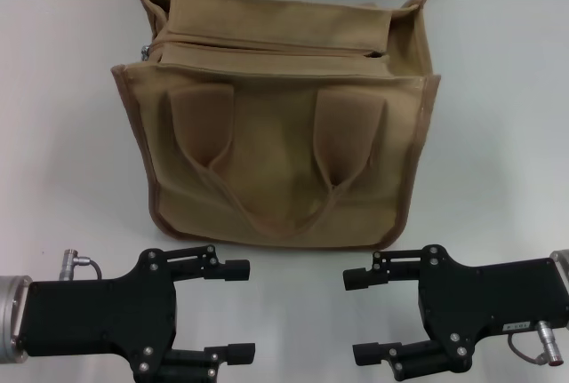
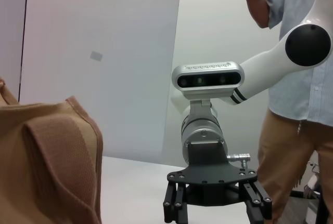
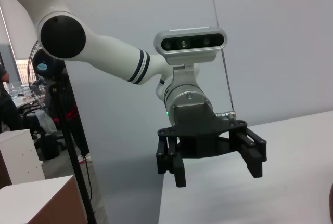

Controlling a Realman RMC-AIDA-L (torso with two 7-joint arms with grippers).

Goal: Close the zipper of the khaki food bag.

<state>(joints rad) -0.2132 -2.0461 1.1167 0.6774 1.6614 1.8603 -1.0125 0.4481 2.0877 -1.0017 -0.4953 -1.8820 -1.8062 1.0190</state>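
Head view shows you the khaki food bag [image 1: 280, 147] upright mid-surface [image 1: 498, 134], its zipper [image 1: 267, 48] apparently unclosed, slider toward its left end, while left end effector [image 1: 233, 310] and right end effector [image 1: 364, 316] wait spread before it, presumably staged for reaching.

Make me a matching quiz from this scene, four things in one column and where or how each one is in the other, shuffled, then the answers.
Column one:
1. khaki food bag
2. zipper
3. left gripper
4. right gripper

Column two:
A. open, near side of the table, on the robot's right
B. runs along the bag's top, slider at the robot's left end
C. stands upright, mid-table, handles drooping down its face
D. open, near side of the table, on the robot's left

Pairs: 1-C, 2-B, 3-D, 4-A
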